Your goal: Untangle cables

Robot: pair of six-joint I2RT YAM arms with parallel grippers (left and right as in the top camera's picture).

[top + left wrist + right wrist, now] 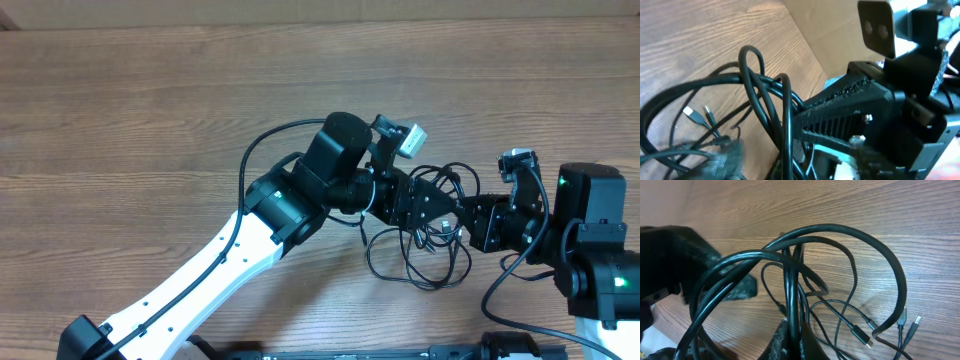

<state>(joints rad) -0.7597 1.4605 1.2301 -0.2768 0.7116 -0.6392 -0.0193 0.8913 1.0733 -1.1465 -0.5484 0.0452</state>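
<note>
Cables [425,235] bunched mid-table [150,120], between both arms, loops lifted. Right hand [790,330] clamps on a strand, likely anchoring the knot. Left hand [425,205] is buried in the same bundle; it's still open, closing.

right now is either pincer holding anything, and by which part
Only the right pincer seems shut on the cables, gripping a strand in the bundle's tangled middle, not the plug ends.
</note>
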